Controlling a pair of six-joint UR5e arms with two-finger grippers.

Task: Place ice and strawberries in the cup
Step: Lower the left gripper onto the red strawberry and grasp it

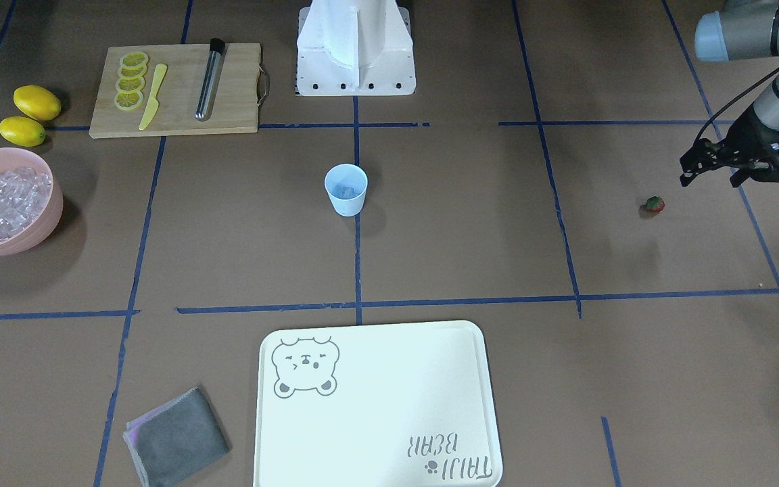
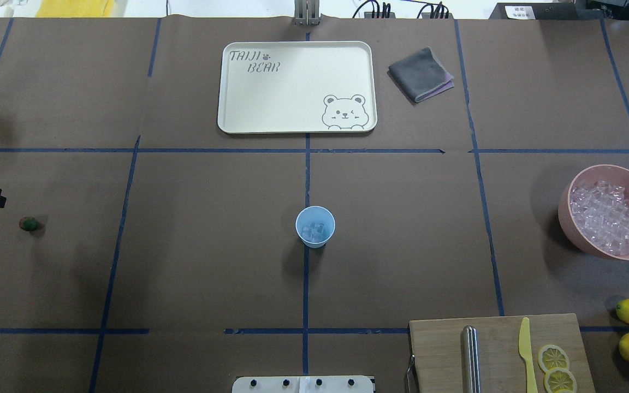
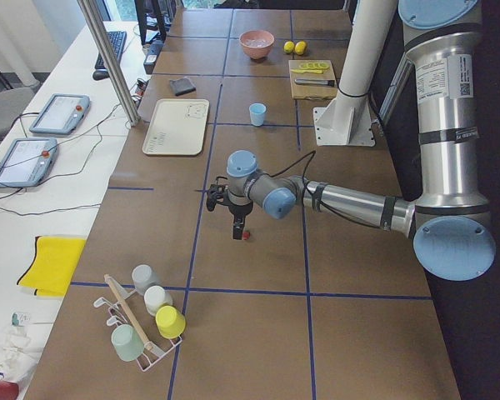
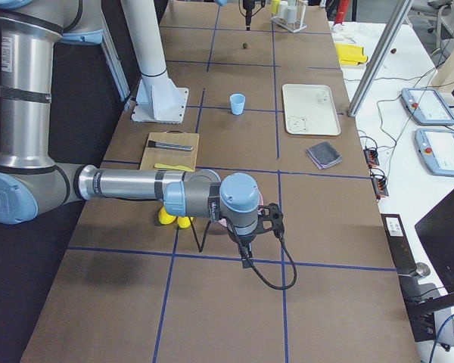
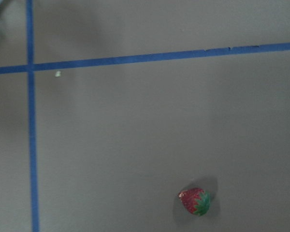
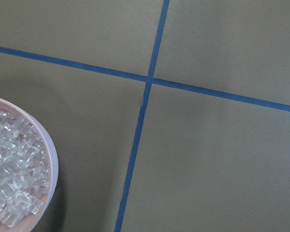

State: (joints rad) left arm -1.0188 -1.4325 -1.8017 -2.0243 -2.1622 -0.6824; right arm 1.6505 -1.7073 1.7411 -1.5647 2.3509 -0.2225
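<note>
Near the strawberry (image 1: 654, 204), the left arm (image 3: 350, 202) stretches out low, fingers (image 1: 686, 177) pointing down, spread and empty.

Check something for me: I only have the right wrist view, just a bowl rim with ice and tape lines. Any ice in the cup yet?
Observer: Yes. The overhead view shows a few ice cubes inside the cup.
Operator: Strawberry in too?
Observer: No. The strawberry lies on the table, far out on the robot's left side.
Operator: Left claw on it?
Observer: Not yet. The left claw hovers open and empty beside it, above the table.
</note>
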